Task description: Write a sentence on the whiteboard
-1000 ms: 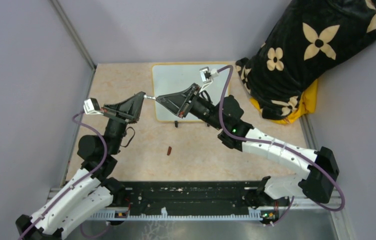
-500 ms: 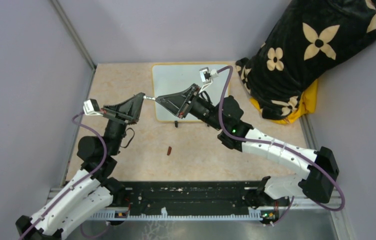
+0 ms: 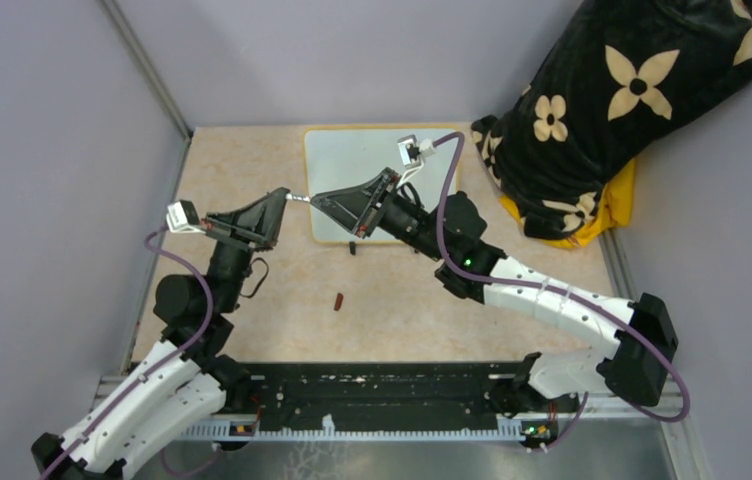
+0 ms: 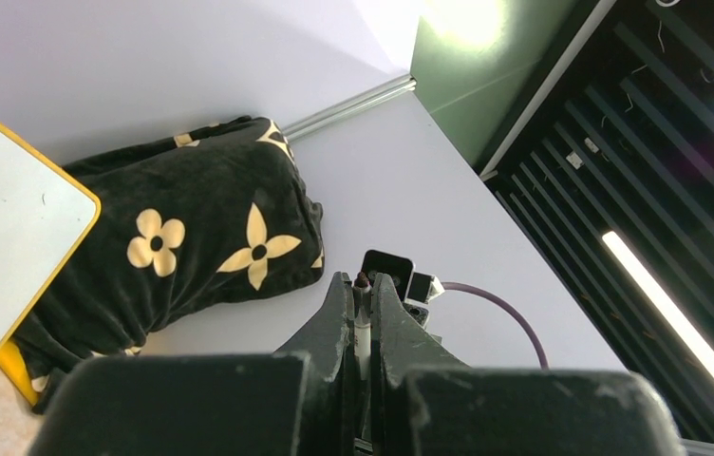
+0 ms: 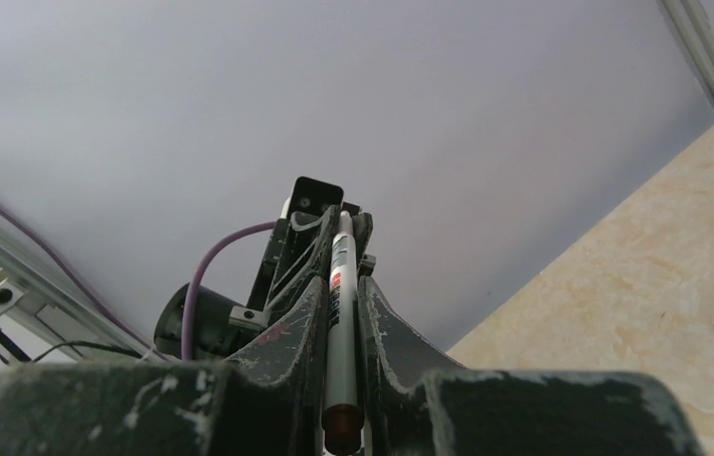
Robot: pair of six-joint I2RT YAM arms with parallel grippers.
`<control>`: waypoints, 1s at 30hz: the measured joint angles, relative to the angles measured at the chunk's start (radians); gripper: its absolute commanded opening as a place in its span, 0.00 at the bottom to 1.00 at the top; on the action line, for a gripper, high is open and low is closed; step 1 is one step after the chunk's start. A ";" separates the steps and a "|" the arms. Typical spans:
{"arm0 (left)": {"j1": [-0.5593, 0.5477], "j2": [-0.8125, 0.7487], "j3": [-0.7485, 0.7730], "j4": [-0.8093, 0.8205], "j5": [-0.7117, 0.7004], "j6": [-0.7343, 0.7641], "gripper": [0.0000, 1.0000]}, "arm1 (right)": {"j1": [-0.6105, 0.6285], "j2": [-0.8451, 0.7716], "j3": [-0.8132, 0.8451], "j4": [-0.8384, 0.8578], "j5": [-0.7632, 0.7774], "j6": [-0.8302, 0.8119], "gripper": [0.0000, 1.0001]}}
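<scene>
Marker pinned between both my tools, writing not started.
My left tool (image 3: 287, 197) and right tool (image 3: 317, 200) meet tip to tip, both clenched on the marker (image 5: 339, 313), at the 9 o'clock edge of the whiteboard (image 3: 352, 160). The board lies at 12 o'clock on the bench (image 3: 242, 160), with no lettering on its uncovered part. A small red piece (image 3: 339, 300), maybe the cap, lies at 6 o'clock. Looks like a handover: next, one tool lets go and the other takes the tip to the board. Nothing visibly moved since a second ago.
</scene>
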 measured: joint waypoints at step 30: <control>0.000 -0.019 -0.004 -0.025 0.000 0.000 0.00 | 0.006 0.000 0.000 0.005 0.007 0.000 0.28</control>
